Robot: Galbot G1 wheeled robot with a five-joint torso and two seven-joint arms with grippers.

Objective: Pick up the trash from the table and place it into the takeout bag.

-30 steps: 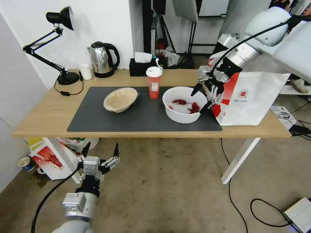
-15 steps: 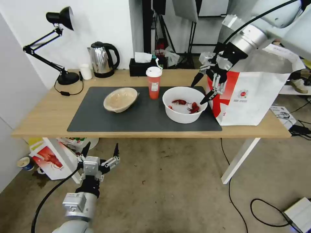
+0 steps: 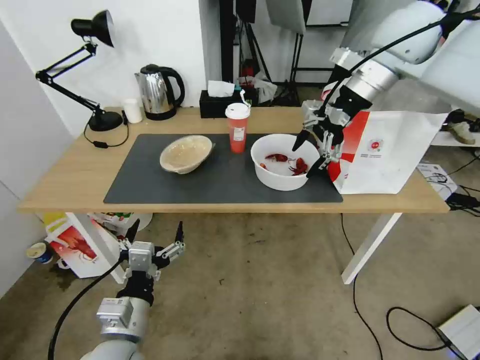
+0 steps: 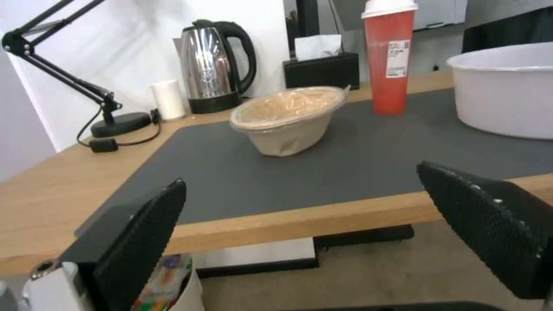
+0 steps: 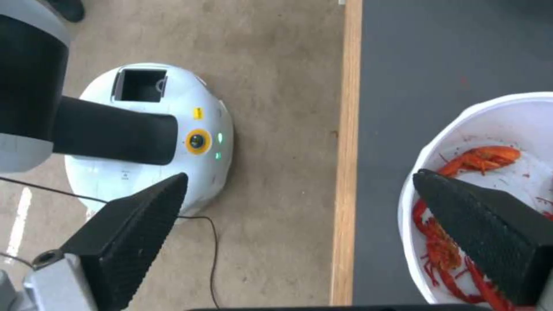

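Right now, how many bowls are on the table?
2. The beige shallow bowl sits on the mat's left half. The white round bowl with red crayfish shells sits on the mat's right end, beside the takeout bag, under the right tool.

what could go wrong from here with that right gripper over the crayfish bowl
1. The open right gripper hangs at the rim of the white bowl; a shallow one-sided pinch might tip it and spill the crayfish shells onto the mat.
2. The takeout bag stands right beside the bowl, so the arm could bump or topple it when lifting.
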